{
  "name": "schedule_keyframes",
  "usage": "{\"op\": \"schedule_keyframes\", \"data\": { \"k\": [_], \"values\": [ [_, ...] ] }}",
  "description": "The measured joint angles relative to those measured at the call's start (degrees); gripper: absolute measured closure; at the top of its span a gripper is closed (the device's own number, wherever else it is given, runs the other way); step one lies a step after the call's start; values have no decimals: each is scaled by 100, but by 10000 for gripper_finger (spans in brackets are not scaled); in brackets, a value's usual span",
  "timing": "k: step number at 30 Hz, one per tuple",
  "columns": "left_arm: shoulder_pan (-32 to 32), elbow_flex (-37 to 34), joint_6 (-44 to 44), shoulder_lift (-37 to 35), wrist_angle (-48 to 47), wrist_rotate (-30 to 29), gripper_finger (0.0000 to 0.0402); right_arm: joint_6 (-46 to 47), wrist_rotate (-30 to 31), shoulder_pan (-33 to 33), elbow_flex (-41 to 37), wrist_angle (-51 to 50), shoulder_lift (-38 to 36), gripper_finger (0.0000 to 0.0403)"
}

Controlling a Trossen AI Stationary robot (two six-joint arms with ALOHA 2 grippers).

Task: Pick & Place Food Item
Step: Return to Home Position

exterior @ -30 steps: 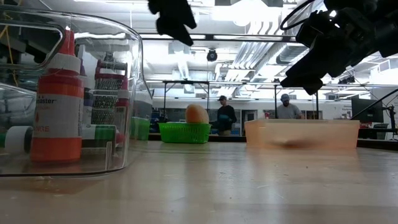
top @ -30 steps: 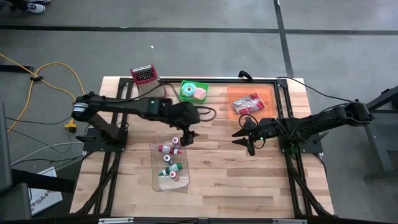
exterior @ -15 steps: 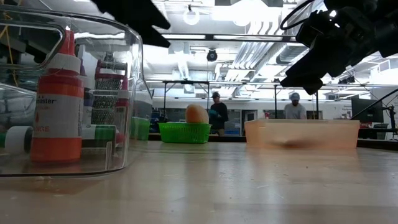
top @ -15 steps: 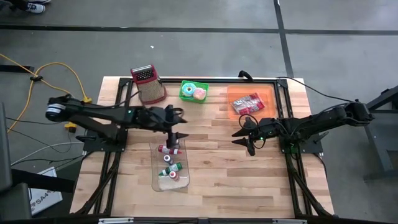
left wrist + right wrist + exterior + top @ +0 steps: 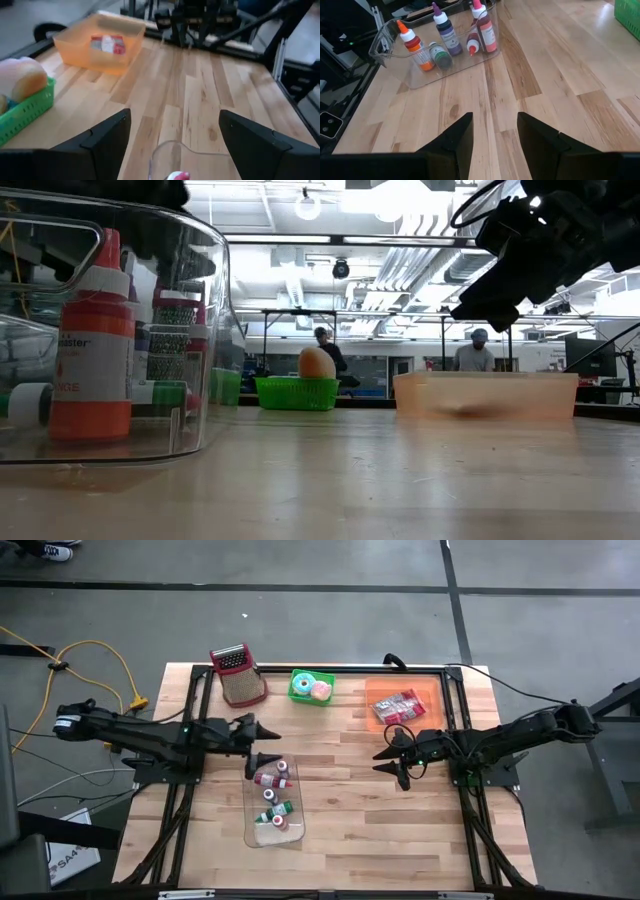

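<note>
The near clear plastic tub (image 5: 255, 832) holds an orange squeeze bottle (image 5: 92, 340) whose label reads only partly, "aster". Beyond, left gripper (image 5: 268, 743) and right gripper (image 5: 386, 764) hang partly open, empty. Far off, the pale round donut (image 5: 321, 690) sits in the green mesh basket (image 5: 313, 672): likely light, soft, best pinched gently across its ring.

Green basket (image 5: 295, 394), orange bin (image 5: 432, 690), red-topped grater (image 5: 236, 675), pale wood-plank table (image 5: 350, 810)

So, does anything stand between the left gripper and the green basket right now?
Nothing visible does. The left gripper, open, hangs by the clear bin; only bare table lies between it and the green basket. The grater stands off to the side.
</note>
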Motion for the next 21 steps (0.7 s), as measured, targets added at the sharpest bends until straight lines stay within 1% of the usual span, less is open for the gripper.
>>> {"op": "schedule_keyframes", "data": {
  "k": [3, 6, 10, 13, 15, 21],
  "values": [
    [2, -405, -7, -362, 309, -193, 107, 0, 1, -1, 0, 0, 0, 261],
    [4, -676, -13, -710, 375, -580, 107, 0, 0, -2, 0, 0, 0, 261],
    [4, -929, -72, -1055, 359, -1152, 107, 0, 0, 0, 0, 0, 0, 261],
    [4, -1079, -76, -1273, 379, -1461, 107, 0, 2, -1, 0, 0, 0, 261],
    [33, -1201, -76, -1412, 358, -1581, 107, 0, 2, -1, 0, 0, 0, 261],
    [343, -1514, -23, -1851, 353, -1621, 107, 0, 1, 0, 0, 1, 0, 261]
  ]
}}
